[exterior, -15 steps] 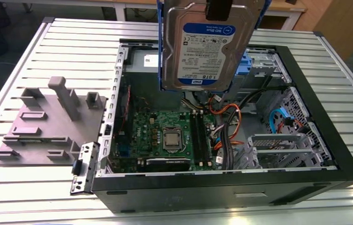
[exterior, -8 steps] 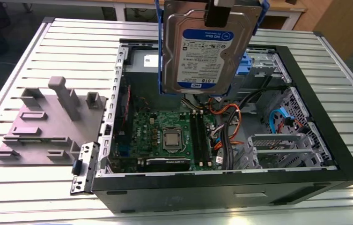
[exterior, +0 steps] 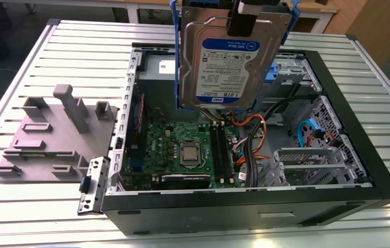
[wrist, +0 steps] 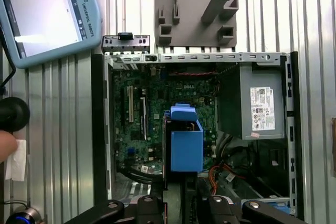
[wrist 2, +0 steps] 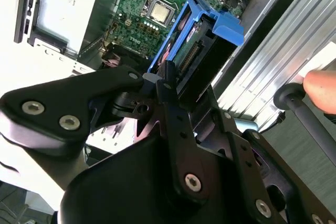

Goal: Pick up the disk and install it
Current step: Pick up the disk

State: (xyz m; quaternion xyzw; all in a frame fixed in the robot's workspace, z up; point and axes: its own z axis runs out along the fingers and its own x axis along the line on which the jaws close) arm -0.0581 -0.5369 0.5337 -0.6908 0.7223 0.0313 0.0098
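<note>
Disk [exterior: 228, 67]: silver drive with a white-and-blue label, framed by blue side rails; held clear of every surface, hanging upright on its short end above the open computer case [exterior: 250, 200], over the case's half farther from the table's near edge in the exterior view; label face turned to that camera. Hand [exterior: 241, 23]: closed on the disk's upper end, fingers drawn in to about the drive's thickness and pinching it face to back, carrying its whole weight. Disk as seen in the second wrist view [wrist 2: 195, 51]: connector end facing up toward the hand, opposite end pointing down into the case. Case: lying on its side, open face up, about mid-table [exterior: 64, 51]; contents include the motherboard, a grey power-supply box [wrist: 257, 108], orange and black cables [exterior: 250, 124], and a metal cage [exterior: 312, 165] toward the table edge at the exterior view's right. Grey fixture [exterior: 50, 134]: lying beside the case, toward the table edge at the exterior view's left. Step in hand, as judged: disk picked up, not yet seated. Handling notes, as judged: keep the grip firm and the rails square to the bay guides; keep the lower end clear of the loose cables and the board; avoid tilt, which could jam the rails.
</note>
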